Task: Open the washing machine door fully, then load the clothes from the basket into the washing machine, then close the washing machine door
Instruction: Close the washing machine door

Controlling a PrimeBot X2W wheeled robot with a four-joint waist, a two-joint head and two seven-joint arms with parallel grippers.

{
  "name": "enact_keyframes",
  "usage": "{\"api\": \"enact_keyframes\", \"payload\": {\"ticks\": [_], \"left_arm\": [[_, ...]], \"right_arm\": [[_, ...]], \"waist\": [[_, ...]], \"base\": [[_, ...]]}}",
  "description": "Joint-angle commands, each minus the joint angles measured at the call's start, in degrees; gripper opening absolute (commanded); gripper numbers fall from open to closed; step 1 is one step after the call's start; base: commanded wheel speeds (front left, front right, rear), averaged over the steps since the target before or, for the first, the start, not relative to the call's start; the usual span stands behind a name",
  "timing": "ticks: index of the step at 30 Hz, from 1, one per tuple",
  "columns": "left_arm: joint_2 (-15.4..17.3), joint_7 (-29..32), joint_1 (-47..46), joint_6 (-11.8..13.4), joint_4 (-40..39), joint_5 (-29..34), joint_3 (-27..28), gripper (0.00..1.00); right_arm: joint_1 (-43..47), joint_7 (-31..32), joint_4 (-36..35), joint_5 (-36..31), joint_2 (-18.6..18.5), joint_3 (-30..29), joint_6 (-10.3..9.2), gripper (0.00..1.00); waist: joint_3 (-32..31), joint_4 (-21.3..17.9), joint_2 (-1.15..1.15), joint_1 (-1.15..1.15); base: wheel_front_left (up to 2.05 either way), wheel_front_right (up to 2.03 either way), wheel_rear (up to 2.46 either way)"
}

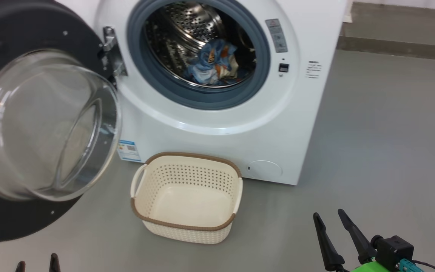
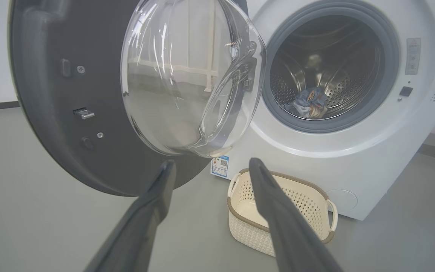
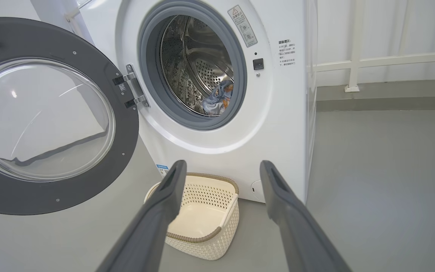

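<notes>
**Wide open and loaded**

We see the washing machine door [image 1: 43, 124] swung wide at frame left, and the clothes [image 1: 213, 62] lying in the drum [image 1: 187, 30] of the washing machine [image 1: 217, 147], upper centre. The basket [image 1: 183, 225] sits on the floor [image 1: 372, 151] below, bottom centre. Our left hand [image 1: 37, 260], lower left, and right hand [image 1: 328, 212], lower right, are spread wide, holding nothing.

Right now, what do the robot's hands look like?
Both the left gripper and the right gripper have two long, dark grey fingers tapering to narrow tips. Behind the right one sit a black boxy block, a bright green part and a teal plug with a dark cable.
</notes>
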Motion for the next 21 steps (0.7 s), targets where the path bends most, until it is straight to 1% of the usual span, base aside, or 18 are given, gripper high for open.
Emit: {"api": "enact_keyframes", "payload": {"ticks": [1, 9, 10, 13, 21], "left_arm": [[0.30, -0.37, -1.52, 0.03, -1.06, 0.09, 2.08, 1.00], [0.30, -0.37, -1.26, 0.64, -0.48, -0.69, 2.35, 1.00], [0.30, -0.37, -1.26, 0.64, -0.48, -0.69, 2.35, 1.00], [0.30, -0.37, -1.29, 0.94, -0.43, -0.70, 2.53, 1.00], [0.30, -0.37, -0.67, 2.85, -1.27, -3.41, 3.81, 1.00]], "right_arm": [[-0.51, -0.28, -1.66, 0.07, 0.01, 1.42, 0.35, 1.00], [-0.58, -0.28, -1.89, -0.10, 0.01, 1.58, 0.35, 1.00], [-0.58, -0.28, -1.89, -0.10, 0.01, 1.58, 0.35, 1.00], [-0.60, -0.28, -2.06, -0.05, 0.01, 1.58, 0.35, 1.00], [-3.11, -0.28, -1.16, -0.88, 0.01, 3.70, 0.35, 1.00]], "waist": [[-0.36, 3.70, 0.00, 0.00], [-0.30, 9.88, 0.00, 0.00], [-0.30, 9.88, 0.00, 0.00], [-0.26, 11.96, 0.00, 0.00], [1.45, 13.57, 0.00, 0.00]], "base": [[0.00, 0.00, 0.00], [0.00, 0.00, 0.00], [0.00, 0.00, 0.00], [0.00, 0.00, 0.00], [0.00, 0.00, 0.00]]}}
